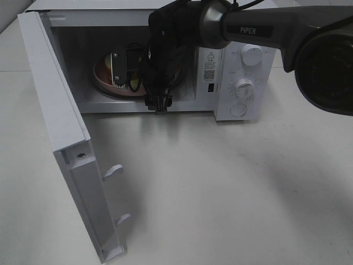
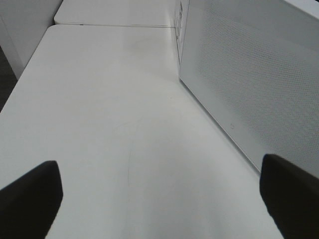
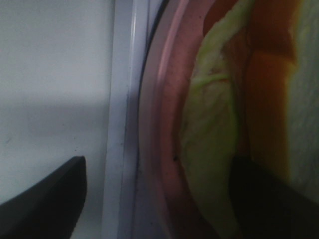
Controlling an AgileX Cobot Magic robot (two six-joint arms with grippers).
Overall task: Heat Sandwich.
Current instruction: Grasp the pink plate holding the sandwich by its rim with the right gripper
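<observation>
White microwave door (image 1: pixel 66 149) wide open beside pink dish (image 1: pixel 105 74)

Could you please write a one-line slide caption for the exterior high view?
Right arm's gripper reaches into the open microwave at the pink dish.

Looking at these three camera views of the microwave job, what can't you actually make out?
- Sandwich: in the high view the right arm covers it; the right wrist view is too close and blurred to show it whole.
- Pink dish: high view, mostly behind the right gripper.
- Right gripper's grip: unclear in either view.
- Left gripper: only its fingertips show in its wrist view; out of the high view.
- Dial labels on the microwave: too small.
</observation>
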